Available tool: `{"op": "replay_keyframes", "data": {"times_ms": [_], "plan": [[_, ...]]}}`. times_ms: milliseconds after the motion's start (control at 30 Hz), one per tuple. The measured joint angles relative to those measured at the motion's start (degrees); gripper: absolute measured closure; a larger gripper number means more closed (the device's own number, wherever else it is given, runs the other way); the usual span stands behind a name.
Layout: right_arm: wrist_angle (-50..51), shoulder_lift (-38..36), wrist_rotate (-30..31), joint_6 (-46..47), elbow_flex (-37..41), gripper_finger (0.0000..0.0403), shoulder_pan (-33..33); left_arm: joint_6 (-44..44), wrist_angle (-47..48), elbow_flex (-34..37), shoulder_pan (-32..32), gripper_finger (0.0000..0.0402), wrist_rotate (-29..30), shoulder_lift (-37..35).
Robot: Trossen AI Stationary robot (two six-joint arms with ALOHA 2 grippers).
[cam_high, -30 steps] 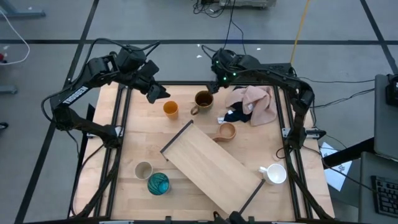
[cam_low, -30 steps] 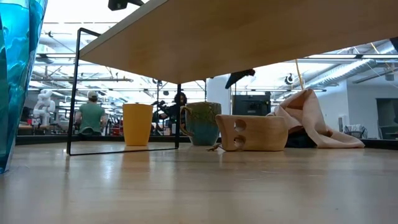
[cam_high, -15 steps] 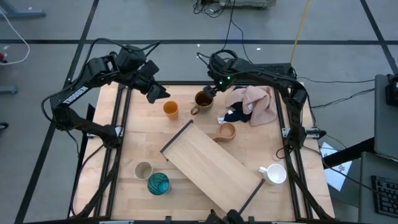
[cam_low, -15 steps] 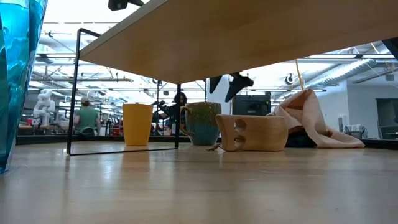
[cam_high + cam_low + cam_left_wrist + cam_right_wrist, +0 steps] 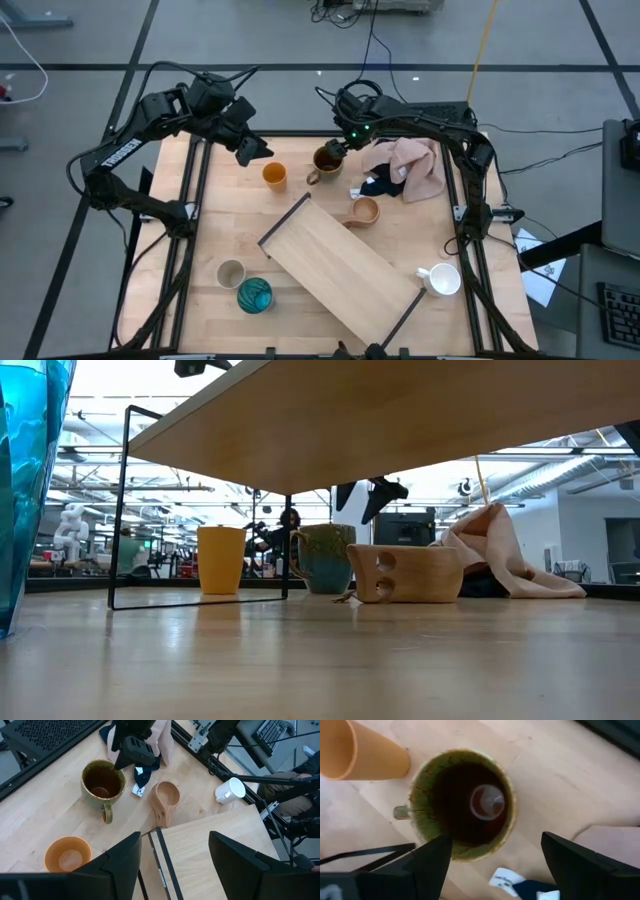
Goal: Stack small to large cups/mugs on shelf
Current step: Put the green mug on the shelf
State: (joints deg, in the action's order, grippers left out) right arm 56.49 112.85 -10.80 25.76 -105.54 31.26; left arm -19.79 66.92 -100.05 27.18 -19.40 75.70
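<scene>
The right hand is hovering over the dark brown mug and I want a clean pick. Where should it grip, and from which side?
Grip the rim wall of the dark brown mug from straight above, one finger inside and one outside. It stands upright with its mouth open, directly under the open right hand. Choose the side away from its handle and the nearby orange cup.

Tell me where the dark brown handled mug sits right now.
In the high view the dark brown handled mug stands near the table's far edge, between the orange cup and the pink cloth, directly under the right gripper.
</scene>
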Motion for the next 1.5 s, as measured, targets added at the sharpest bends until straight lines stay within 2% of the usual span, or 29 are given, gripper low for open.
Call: {"op": "replay_keyframes", "data": {"times_ms": [400,1033,1200,1367,1500], "plan": [[5.23,-0.93,-1.40,3.87,-0.04,0.0116,-2.32,0.65,-0.02,0.00,0.00,0.0167,0.02,0.00],[3.86,-2.05,-2.82,12.75,0.00,0.0116,-3.09,2.25,0.42,0.00,-0.02,0.0167,0.02,0.02],[9.46,-3.94,-2.75,13.03,0.06,0.0116,-4.68,2.69,0.50,0.00,-0.02,0.0167,0.02,0.02],[8.48,-4.54,-0.44,13.80,0.02,0.0116,-4.64,3.15,0.49,0.00,-0.04,0.0167,0.23,0.02],[7.13,-4.53,-1.38,15.41,1.40,0.0116,-3.04,3.19,0.50,0.00,-0.02,0.0167,1.07,0.02]]}}
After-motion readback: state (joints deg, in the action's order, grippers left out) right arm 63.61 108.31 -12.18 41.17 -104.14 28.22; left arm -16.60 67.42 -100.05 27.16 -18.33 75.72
